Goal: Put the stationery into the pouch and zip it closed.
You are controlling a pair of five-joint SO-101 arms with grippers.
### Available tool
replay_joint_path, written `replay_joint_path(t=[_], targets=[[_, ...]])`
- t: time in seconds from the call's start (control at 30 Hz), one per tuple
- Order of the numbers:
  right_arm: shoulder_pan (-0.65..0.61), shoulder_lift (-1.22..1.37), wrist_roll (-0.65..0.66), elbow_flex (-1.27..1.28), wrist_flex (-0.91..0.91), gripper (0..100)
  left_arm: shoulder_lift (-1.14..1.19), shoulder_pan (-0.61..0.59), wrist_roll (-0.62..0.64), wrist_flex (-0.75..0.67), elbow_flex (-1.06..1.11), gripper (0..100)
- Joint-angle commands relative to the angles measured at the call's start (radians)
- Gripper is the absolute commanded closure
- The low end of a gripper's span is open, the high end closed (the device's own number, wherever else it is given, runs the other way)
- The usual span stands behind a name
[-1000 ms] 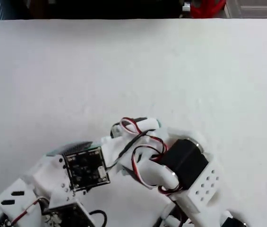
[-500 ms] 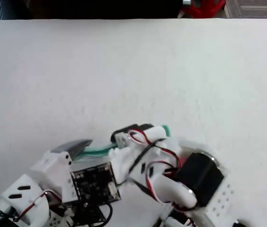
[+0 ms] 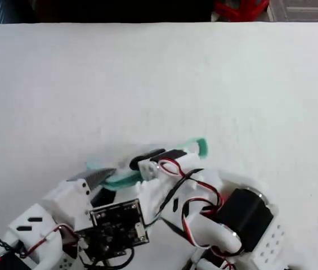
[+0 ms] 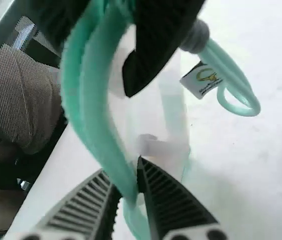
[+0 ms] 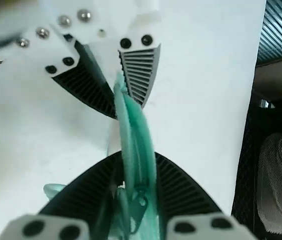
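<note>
A clear pouch with a mint-green zip edge (image 3: pixel 119 179) hangs between both arms near the table's front edge. My left gripper (image 4: pixel 128 180) is shut on the green edge (image 4: pixel 101 125); its grey ribbed finger (image 3: pixel 94 175) shows from above. My right gripper (image 5: pixel 136 175), with black fingers, is shut on the same green edge (image 5: pixel 133 135) farther along, close to the zip pull. It also appears as the black gripper (image 4: pixel 155 40) and from above (image 3: pixel 147 158). A green loop (image 3: pixel 198 146) and a small tag (image 4: pixel 200 82) dangle from that end. A pale small thing (image 4: pixel 148 145) shows through the clear wall.
The white table (image 3: pixel 159 84) stretches away behind the arms to its far edge. A red object (image 3: pixel 243 7) stands beyond that edge. Both arm bodies and their cables crowd the front middle of the table.
Both arms have shifted only a little near the front edge. The pouch's green edge and loop, nearly hidden a second ago, now show stretched between the two grippers.
</note>
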Motion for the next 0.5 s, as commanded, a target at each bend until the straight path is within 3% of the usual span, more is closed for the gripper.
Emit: replay_joint_path(t=[0.0,0.13,0.3,0.47], targets=[[0.056,-0.004,-0.074,-0.002,-0.056,97.7,-0.008,-0.004,0.057,-0.091,-0.008,98],[0.117,-0.031,-0.187,-0.083,-0.067,92.5,-0.008,-0.071,0.110,-0.129,0.002,98],[0.173,-0.136,-0.368,-0.166,-0.102,67.0,-0.008,-0.101,0.203,-0.141,0.003,98],[0.239,-0.271,-0.416,-0.160,-0.102,72.9,-0.008,-0.133,0.325,-0.155,0.003,98]])
